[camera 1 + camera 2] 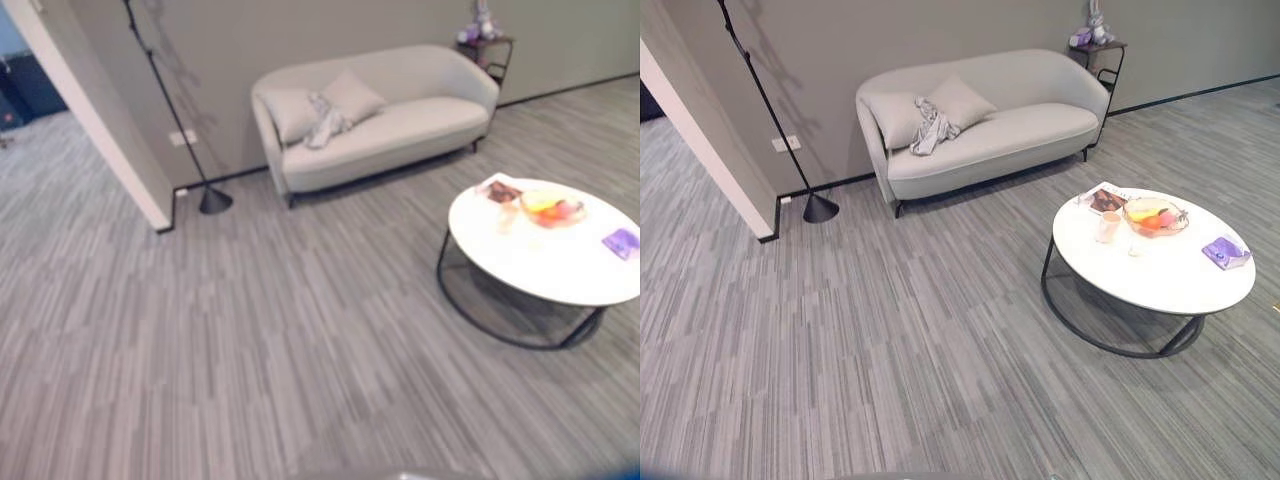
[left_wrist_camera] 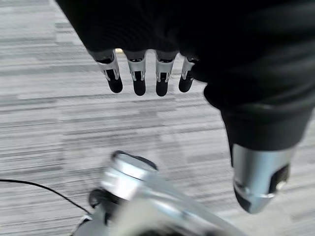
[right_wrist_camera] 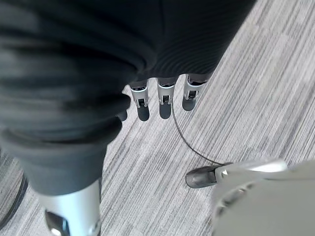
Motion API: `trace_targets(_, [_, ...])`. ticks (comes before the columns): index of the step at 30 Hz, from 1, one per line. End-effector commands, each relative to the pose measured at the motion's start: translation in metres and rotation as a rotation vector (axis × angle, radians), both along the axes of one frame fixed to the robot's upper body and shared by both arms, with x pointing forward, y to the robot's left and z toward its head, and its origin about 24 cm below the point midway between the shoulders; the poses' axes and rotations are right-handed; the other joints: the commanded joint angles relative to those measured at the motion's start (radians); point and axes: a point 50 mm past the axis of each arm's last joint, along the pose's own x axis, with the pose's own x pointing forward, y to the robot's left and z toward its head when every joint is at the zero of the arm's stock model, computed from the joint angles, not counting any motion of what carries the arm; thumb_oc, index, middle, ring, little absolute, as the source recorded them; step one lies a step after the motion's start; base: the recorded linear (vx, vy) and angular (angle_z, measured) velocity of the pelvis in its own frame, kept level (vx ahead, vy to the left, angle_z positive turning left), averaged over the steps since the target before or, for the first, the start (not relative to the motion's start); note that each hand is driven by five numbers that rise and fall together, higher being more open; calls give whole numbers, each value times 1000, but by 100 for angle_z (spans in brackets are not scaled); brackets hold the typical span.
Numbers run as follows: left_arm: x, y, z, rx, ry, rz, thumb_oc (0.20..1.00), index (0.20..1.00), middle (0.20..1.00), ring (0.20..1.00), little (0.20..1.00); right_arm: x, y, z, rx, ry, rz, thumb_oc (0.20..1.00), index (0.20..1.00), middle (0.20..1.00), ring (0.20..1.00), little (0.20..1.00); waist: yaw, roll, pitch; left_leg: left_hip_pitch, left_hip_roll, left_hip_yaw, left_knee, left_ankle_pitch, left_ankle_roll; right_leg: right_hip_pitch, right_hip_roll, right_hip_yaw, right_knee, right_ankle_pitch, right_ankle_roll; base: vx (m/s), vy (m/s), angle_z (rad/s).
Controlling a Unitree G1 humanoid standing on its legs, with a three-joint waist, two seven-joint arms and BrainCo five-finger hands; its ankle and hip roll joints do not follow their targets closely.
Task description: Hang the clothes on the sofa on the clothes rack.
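Left eye view: beige sofa (image 1: 400, 120) against grey wall, two cushions (image 1: 320, 103) at its left end, crumpled grey garment (image 1: 325, 125) on seat in front of them, touching cushions. Black floor lamp (image 1: 214, 200) base left of sofa, beside wall corner. Small dark side table (image 1: 492, 45) behind sofa's right end. Round white coffee table (image 1: 545, 240) on black ring frame at right, well apart from sofa.

Right eye view: same layout. On coffee table: fruit bowl (image 1: 1155, 217), cup (image 1: 1108, 226), purple pack (image 1: 1226, 252), dark booklet (image 1: 1106, 200).

Left wrist view: left hand (image 2: 147, 73) above striped grey carpet (image 2: 49, 108), fingers straight and relaxed, thumb apart, holding nothing.

Right wrist view: right hand (image 3: 162, 98) above carpet, fingers extended and loose, empty.
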Motion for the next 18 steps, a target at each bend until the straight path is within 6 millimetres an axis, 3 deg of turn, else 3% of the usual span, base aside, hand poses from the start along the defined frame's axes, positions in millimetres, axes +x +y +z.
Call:
trace_targets(1, [-1,-3,0,2,18,60,1000,1000,1000,1000,1000,-3,-12,3,-36,31,-50,1000,1000,1000,1000,1000,31,4,74,-114,73,-23,207,103,21,95,6,-21,-43,-41,51,141,-62,-20])
trace_targets(3, [-5,-3,0,0,19,118,1000,1000,1000,1000,1000,-7,-16,4,-53,57,-20,1000,1000,1000,1000,1000,57,1,79,-202,73,31,218,62,33,127,13,-8,-61,-64,54,239,10,-10])
trace_targets(4, [-8,-3,0,-1,23,150,1000,1000,1000,1000,1000,-8,-16,4,-54,64,4,1000,1000,1000,1000,1000,69,-1,72,-213,65,50,142,47,39,140,13,-1,-69,-77,61,456,161,-11])
trace_targets(5, [-16,-3,0,-4,36,199,1000,1000,1000,1000,1000,-9,-12,2,-45,69,62,1000,1000,1000,1000,1000,95,-5,57,-207,52,57,-61,37,51,162,15,22,-80,-96,76,367,149,-17])
trace_targets(6, [-16,-3,0,-4,36,199,1000,1000,1000,1000,1000,-9,-12,2,-44,69,62,1000,1000,1000,1000,1000,96,-7,58,-203,51,58,-66,39,52,163,13,23,-80,-97,76,412,154,-26])
trace_targets(7, [-21,-1,0,-1,45,213,1000,1000,1000,1000,1000,-8,-8,1,-37,63,97,1000,1000,1000,1000,1000,109,-5,55,-202,43,45,-197,93,44,179,24,34,-80,-112,83,167,46,-20])
trace_targets(8, [-21,-1,0,-1,45,213,1000,1000,1000,1000,1000,-7,-8,1,-37,63,97,1000,1000,1000,1000,1000,109,-5,55,-202,43,45,-198,93,44,179,23,34,-80,-112,83,573,175,-32])
trace_targets(9, [-20,4,1,15,37,207,1000,1000,1000,1000,1000,10,-5,3,-38,19,177,1000,1000,1000,1000,1000,147,-8,65,-251,36,38,-405,138,27,240,41,72,-80,-162,87,564,191,-17])
trace_targets(10, [-20,8,2,25,35,207,1000,1000,1000,1000,1000,20,-2,3,-43,-7,213,1000,1000,1000,1000,1000,167,-15,71,-278,36,24,-471,160,19,260,37,101,-80,-174,86,719,244,-23])
trace_targets(11, [-22,11,3,37,40,210,1000,1000,1000,1000,1000,27,0,4,-45,-26,239,1000,1000,1000,1000,1000,181,-20,74,-310,37,5,-494,173,12,275,39,122,-80,-187,85,763,343,-51])
trace_targets(12, [-32,18,5,62,77,203,1000,1000,1000,1000,1000,58,8,10,-60,-97,340,1000,1000,1000,1000,1000,207,-36,75,-370,57,73,-497,198,13,331,38,166,-77,-231,95,611,279,-79])
trace_targets(13, [-32,19,5,63,77,203,1000,1000,1000,1000,1000,59,8,10,-60,-97,341,1000,1000,1000,1000,1000,211,-40,76,-368,57,79,-497,197,14,331,34,169,-76,-232,96,965,506,-78])
trace_targets(14, [-58,25,9,81,149,239,1000,1000,1000,1000,1000,81,24,13,-35,-148,428,1000,1000,1000,1000,1000,256,-65,61,-372,78,124,-454,230,46,369,15,213,-40,-256,104,515,279,-56])
trace_targets(15, [-58,25,9,81,149,239,1000,1000,1000,1000,1000,81,24,13,-34,-148,429,1000,1000,1000,1000,1000,258,-66,61,-371,79,126,-455,230,46,368,13,214,-39,-256,104,849,447,-83])
trace_targets(16, [-67,31,12,108,169,256,1000,1000,1000,1000,1000,93,35,15,-16,-202,443,1000,1000,1000,1000,1000,286,-89,49,-400,80,105,-384,276,55,390,-2,213,-18,-243,117,824,447,-113])
trace_targets(17, [-59,43,14,142,152,260,1000,1000,1000,1000,1000,106,42,19,-8,-258,433,1000,1000,1000,1000,1000,310,-138,32,-454,53,73,-207,246,78,342,-58,157,130,-80,178,826,448,-117])
trace_targets(18, [-59,43,14,142,152,260,1000,1000,1000,1000,1000,106,43,19,-7,-258,433,1000,1000,1000,1000,1000,309,-139,31,-457,53,73,-204,244,78,341,-58,156,131,-80,178,740,441,-84])
